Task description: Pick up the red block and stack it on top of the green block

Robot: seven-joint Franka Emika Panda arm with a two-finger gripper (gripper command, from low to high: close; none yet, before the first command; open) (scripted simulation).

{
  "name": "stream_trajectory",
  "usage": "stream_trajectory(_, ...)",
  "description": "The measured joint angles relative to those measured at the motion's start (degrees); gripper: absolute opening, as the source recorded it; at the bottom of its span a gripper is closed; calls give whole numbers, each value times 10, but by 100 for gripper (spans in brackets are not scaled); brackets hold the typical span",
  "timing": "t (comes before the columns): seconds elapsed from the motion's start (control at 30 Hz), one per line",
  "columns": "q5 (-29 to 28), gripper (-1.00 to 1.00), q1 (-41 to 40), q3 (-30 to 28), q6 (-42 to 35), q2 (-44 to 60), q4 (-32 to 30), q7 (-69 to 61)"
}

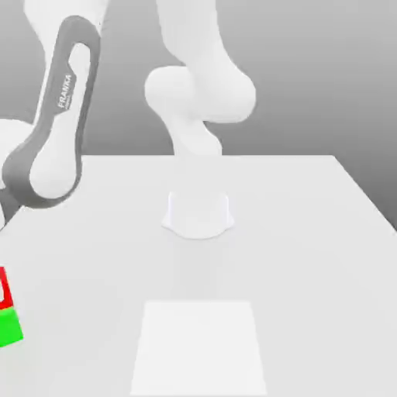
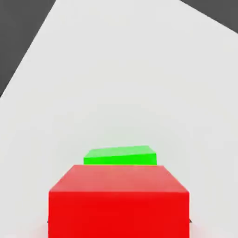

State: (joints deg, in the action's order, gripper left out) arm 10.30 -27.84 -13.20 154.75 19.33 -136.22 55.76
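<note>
- Red block: atop the green block, edges slightly offset.
- End effector: at the red block, over the green block; whether gripping or released, cannot tell.
- Counter: pale, beneath the green block.

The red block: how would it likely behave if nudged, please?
The red block has flat faces and sharp edges, so it probably slides or tips rather than rolls. Above the green block, it could topple off.

White tabletop with a paler rectangle on it; behind its far edge, a plain grey background.
</note>
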Motion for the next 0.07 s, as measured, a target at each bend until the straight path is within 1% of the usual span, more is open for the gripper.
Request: stream_trajectory(0.07, 0, 100, 0, 0, 0, 0, 0, 0)
